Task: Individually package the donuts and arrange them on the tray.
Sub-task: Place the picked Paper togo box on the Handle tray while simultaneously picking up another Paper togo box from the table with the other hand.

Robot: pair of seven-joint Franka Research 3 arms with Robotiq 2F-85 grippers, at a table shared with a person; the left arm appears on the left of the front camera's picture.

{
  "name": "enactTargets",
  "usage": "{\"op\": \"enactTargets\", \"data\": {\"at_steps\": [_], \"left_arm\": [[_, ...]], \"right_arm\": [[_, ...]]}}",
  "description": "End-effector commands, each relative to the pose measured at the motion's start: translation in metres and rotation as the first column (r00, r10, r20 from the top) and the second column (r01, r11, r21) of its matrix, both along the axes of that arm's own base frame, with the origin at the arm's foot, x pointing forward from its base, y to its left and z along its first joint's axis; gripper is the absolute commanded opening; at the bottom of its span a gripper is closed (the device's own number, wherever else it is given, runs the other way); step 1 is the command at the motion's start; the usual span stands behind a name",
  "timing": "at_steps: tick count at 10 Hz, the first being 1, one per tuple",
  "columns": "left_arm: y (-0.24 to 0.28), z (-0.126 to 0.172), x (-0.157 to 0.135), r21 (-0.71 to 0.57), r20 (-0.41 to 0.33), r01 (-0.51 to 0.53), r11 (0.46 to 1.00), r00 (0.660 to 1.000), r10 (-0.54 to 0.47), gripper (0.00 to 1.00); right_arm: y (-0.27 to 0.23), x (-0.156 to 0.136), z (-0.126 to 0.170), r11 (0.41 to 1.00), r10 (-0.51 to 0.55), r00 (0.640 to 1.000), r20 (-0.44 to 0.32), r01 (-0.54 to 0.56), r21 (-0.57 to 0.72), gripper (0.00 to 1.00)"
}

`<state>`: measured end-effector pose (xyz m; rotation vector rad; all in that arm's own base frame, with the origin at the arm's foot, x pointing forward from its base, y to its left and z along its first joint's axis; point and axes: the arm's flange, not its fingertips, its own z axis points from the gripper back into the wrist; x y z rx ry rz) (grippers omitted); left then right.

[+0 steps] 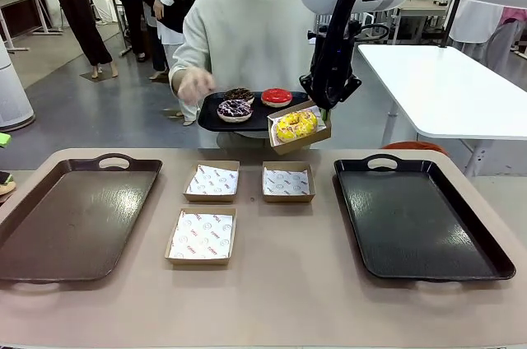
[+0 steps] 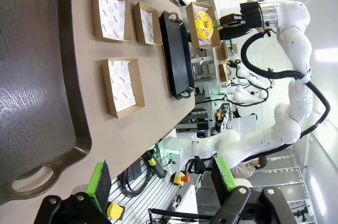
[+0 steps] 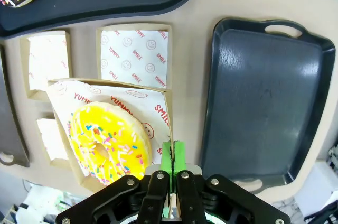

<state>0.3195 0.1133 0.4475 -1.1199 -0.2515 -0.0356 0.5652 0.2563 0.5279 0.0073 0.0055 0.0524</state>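
My right gripper (image 1: 324, 107) is shut on the edge of a cardboard box (image 1: 306, 141) that carries the yellow-glazed sprinkled donut (image 1: 296, 126), held in the air above the table's far side. In the right wrist view its green pads (image 3: 168, 156) pinch the box's (image 3: 63, 94) rim beside the yellow donut (image 3: 108, 142). A person holds a small black tray (image 1: 210, 119) with the red (image 1: 277, 97), brown (image 1: 239, 94) and dark sprinkled (image 1: 235, 109) donuts. My left gripper (image 2: 161, 175) is open and holds nothing, well above the table's near left.
Three empty paper-lined boxes (image 1: 212, 180) (image 1: 288, 181) (image 1: 202, 235) lie mid-table. A brown tray (image 1: 74, 217) lies at the left and a black tray (image 1: 420, 217) at the right, both bare. The person's hand (image 1: 193, 84) hovers by the held tray.
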Motion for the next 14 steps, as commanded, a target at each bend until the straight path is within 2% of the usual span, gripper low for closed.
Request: {"op": "enactTargets", "data": {"at_steps": [1,3,4,6,7,9,11,14], "left_arm": [[-0.012,0.012,0.000,0.072,-0.011,0.036,0.997,0.999,-0.035,1.00],[-0.050,0.049,0.015,0.275,-0.035,0.103,0.956,0.995,-0.098,1.00],[-0.074,0.069,0.027,0.334,-0.051,0.135,0.933,0.991,-0.125,1.00],[-0.134,0.093,0.040,0.494,-0.116,0.210,0.844,0.978,-0.176,1.00],[-0.173,0.095,0.045,0.584,-0.158,0.240,0.776,0.971,-0.181,1.00],[-0.241,0.088,0.050,0.667,-0.247,0.312,0.677,0.949,-0.194,1.00],[-0.296,0.067,0.052,0.728,-0.287,0.332,0.600,0.942,-0.173,1.00],[-0.335,0.024,0.052,0.768,-0.298,0.320,0.555,0.945,-0.133,1.00]], "right_arm": [[-0.014,-0.014,0.008,0.998,0.065,0.997,-0.052,-0.064,0.011,0.01],[-0.060,-0.043,0.027,0.996,0.072,0.996,-0.056,-0.069,0.051,0.01],[-0.085,-0.053,0.032,0.996,0.041,0.998,-0.049,-0.036,0.086,0.01],[-0.134,-0.078,0.031,0.992,-0.030,0.998,-0.055,0.036,0.123,0.01],[-0.157,-0.092,0.024,0.988,-0.043,0.998,-0.045,0.049,0.145,0.01],[-0.184,-0.109,-0.001,0.989,-0.054,0.998,-0.044,0.060,0.132,0.01],[-0.198,-0.117,-0.033,0.994,-0.062,0.995,-0.081,0.069,0.079,0.01],[-0.196,-0.115,-0.064,0.998,-0.061,0.992,-0.114,0.064,0.028,0.01]]}}
